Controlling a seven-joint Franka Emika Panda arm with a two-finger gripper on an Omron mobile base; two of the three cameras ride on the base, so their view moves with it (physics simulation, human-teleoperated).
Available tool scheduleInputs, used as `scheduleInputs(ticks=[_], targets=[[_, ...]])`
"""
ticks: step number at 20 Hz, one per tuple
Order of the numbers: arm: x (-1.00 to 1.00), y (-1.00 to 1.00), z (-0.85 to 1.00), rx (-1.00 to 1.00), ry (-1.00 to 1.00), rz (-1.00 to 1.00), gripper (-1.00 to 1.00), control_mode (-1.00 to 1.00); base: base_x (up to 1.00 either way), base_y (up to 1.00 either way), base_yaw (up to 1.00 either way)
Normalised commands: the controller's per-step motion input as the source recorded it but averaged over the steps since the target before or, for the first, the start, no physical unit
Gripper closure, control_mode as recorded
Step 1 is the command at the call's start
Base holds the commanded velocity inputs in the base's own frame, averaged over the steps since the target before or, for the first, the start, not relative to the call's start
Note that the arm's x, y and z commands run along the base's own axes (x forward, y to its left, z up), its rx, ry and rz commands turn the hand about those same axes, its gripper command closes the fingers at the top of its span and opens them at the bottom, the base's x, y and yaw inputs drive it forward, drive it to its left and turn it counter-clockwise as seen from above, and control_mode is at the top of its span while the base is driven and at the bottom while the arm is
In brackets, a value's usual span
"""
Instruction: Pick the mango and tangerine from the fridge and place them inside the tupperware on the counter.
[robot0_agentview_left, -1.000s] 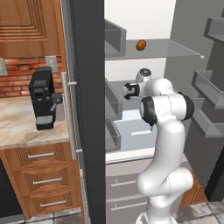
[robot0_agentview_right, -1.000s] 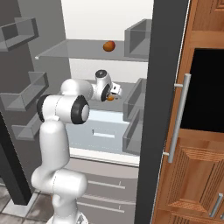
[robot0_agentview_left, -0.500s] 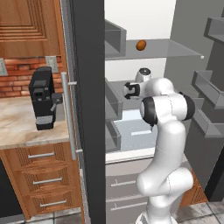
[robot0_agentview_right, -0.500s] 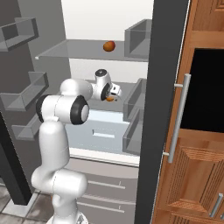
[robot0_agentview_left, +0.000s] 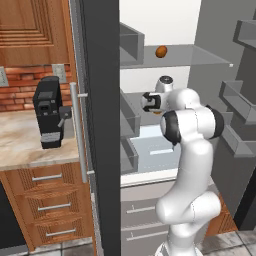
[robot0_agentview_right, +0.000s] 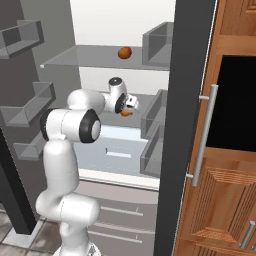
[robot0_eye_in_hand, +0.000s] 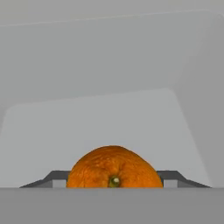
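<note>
Your gripper (robot0_eye_in_hand: 114, 183) sits inside the open fridge (robot0_agentview_left: 102, 150), its 2 fingers (robot0_eye_in_hand: 52, 178) clamped on the tangerine (robot0_eye_in_hand: 114, 168), which rests on the middle grey shelf (robot0_eye_in_hand: 96, 122). From the right base view, the tangerine (robot0_agentview_right: 125, 113) peeks out just under the hand. The mango (robot0_agentview_left: 161, 51) lies 1 shelf higher, well apart.
</note>
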Motion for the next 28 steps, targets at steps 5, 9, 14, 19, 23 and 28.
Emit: scheduleInputs(ticks=[5,9,14,19,23,28], targets=[[-1.00,0.00,0.42,0.00,-0.10,0.07,1.00,-1.00,0.00,0.00,0.00],[-1.00,-0.11,1.00,0.00,-0.07,0.22,1.00,-1.00,0.00,0.00,0.00],[-1.00,-0.07,0.69,0.00,0.02,0.22,1.00,-1.00,0.00,0.00,0.00],[-1.00,0.01,0.35,-0.01,0.11,0.17,1.00,-1.00,0.00,0.00,0.00],[-1.00,0.02,0.73,0.00,0.08,0.07,1.00,-1.00,0.00,0.00,0.00],[-1.00,0.00,0.66,0.00,0.03,0.01,1.00,-1.00,0.00,0.00,0.00]])
